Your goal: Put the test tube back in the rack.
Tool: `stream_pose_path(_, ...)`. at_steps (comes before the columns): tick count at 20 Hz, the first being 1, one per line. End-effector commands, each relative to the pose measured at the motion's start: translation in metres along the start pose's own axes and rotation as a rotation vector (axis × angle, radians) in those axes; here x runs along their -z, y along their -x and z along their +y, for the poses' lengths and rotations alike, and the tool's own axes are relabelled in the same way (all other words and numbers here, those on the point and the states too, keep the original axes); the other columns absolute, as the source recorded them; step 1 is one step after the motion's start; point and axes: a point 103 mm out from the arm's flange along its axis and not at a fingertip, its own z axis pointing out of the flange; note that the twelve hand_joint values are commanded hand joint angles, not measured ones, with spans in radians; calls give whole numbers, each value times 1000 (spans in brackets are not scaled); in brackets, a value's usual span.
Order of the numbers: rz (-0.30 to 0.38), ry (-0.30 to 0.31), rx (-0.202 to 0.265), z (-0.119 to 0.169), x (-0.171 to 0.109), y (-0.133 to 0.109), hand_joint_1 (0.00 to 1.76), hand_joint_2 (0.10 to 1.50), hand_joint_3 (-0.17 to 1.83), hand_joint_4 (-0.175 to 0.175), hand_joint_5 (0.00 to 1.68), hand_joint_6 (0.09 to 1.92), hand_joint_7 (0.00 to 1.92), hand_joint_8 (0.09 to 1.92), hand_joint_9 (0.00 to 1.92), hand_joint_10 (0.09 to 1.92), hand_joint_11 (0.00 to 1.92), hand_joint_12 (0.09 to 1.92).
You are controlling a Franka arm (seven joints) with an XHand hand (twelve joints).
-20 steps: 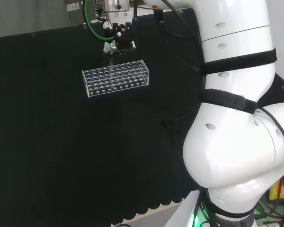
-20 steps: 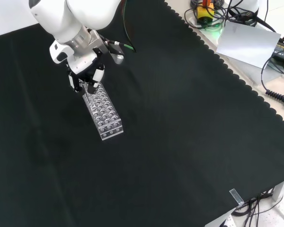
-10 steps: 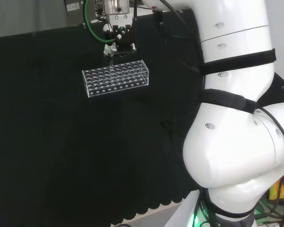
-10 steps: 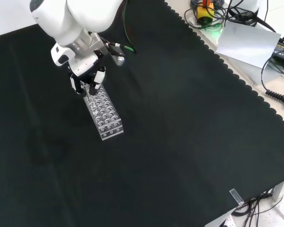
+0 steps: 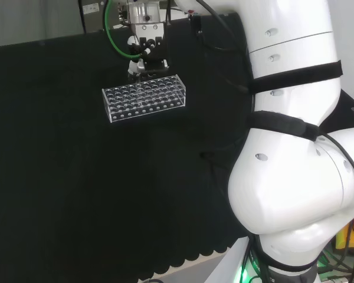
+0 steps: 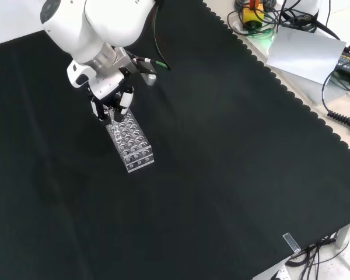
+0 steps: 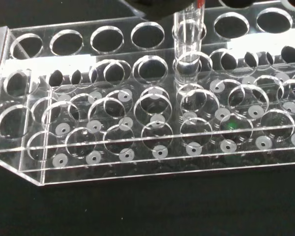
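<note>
In the upper left of the head view, the robot hand [image 5: 146, 56] hangs over the far edge of the clear rack [image 5: 144, 97], which lies on the black-clothed tabletop [image 5: 106, 194]. The front view puts the robot hand [image 6: 112, 105] at the upper end of the rack [image 6: 130, 140], in the upper left of the frame. In the wrist view, the test tube [image 7: 188, 46] stands upright in a hole of the rack [image 7: 137, 123], near the top centre of the frame, its upper end hidden by a dark blurred part of the robot hand. Whether the fingers are clasping the tube or have let go I cannot tell.
</note>
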Motion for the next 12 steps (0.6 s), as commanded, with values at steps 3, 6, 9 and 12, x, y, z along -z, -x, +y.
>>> stream_pose_path(3,86,-93,9,1,-2,6,1258,1058,-137,-175,1257,526,1377,532,1469,620,996,1218)
stream_pose_path(6,94,-106,16,1,0,7,1161,1044,-151,-159,1035,662,1250,670,1273,718,767,1380)
stream_pose_path(9,95,-110,20,0,2,7,1121,1025,-173,-130,890,686,1062,790,1168,774,677,1402)
stream_pose_path(12,91,-110,18,-1,2,7,1112,1017,-175,-113,854,688,999,812,1143,777,655,1400)
